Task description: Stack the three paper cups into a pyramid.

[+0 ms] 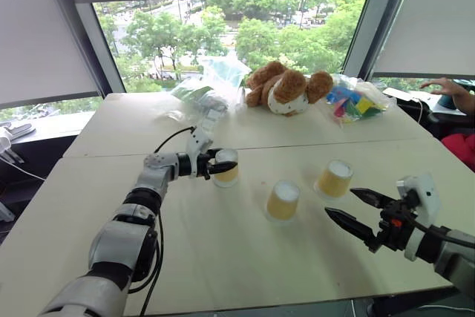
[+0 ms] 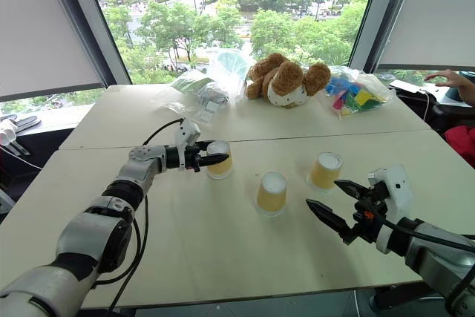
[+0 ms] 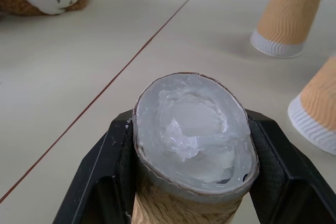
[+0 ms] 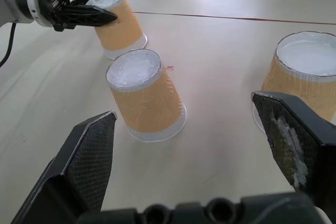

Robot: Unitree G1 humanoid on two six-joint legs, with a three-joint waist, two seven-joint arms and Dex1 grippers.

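While all three paper cups stand upside down on the pale surface (image 1: 223, 257), none is stacked on another. The left cup (image 1: 226, 167) sits nearest the seam between the two tabletops, and the left claw (image 1: 220, 162) has clamped onto its upper part, a black finger pressed to either side so that the top end looks squeezed slightly oval in the left wrist view. The middle cup (image 1: 283, 200) stands a little nearer the robot and to the right of the first, free of any contact. The right cup (image 1: 335, 178) stands farther right and a bit farther back, near the middle one but apart from it.

The right claw (image 1: 358, 208) hovers over the surface just in front of and to the right of the right cup, its two black fingers spread wide with nothing between them, pointing toward the middle and right cups.

Farther back on the far tabletop lies a brown teddy bear (image 1: 288, 88), with a clear plastic bag (image 1: 215, 83) to its left and a bag of bright coloured blocks (image 1: 355, 102) to its right. A person's hand (image 1: 444, 87) rests at the far right edge by the window.
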